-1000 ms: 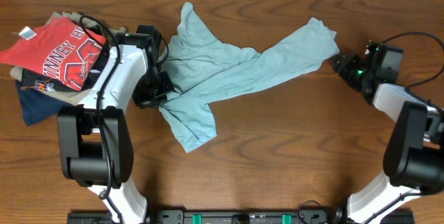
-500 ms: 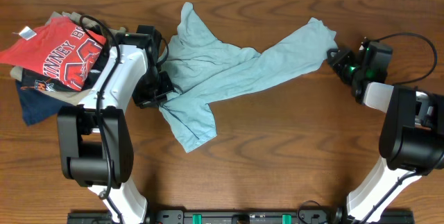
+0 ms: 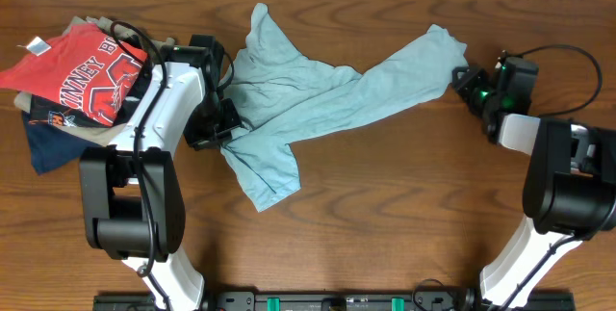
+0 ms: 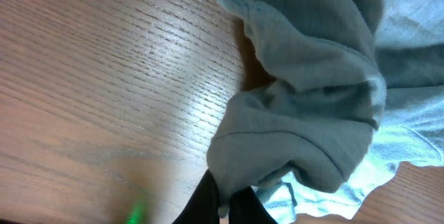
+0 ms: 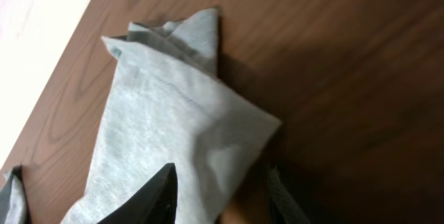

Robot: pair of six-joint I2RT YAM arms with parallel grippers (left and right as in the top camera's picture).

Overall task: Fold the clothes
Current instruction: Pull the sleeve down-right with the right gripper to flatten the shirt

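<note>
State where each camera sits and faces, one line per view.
Overhead: above the brown wooden table, facing straight down; left arm and right arm show.
Left wrist: on the left arm, facing along the left gripper, shut on the pale blue-grey short-sleeved T-shirt.
Right wrist: on the right arm, facing along the right gripper, open around a shirt corner.
Shared: all three show the T-shirt.

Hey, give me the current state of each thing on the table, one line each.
T-shirt: unfolded, rumpled, spread out diagonally.
Left gripper: jaws shut on the T-shirt's fabric.
Right gripper: jaws open, straddling a T-shirt corner.
Red shirt: rumpled, atop the garment pile.
</note>
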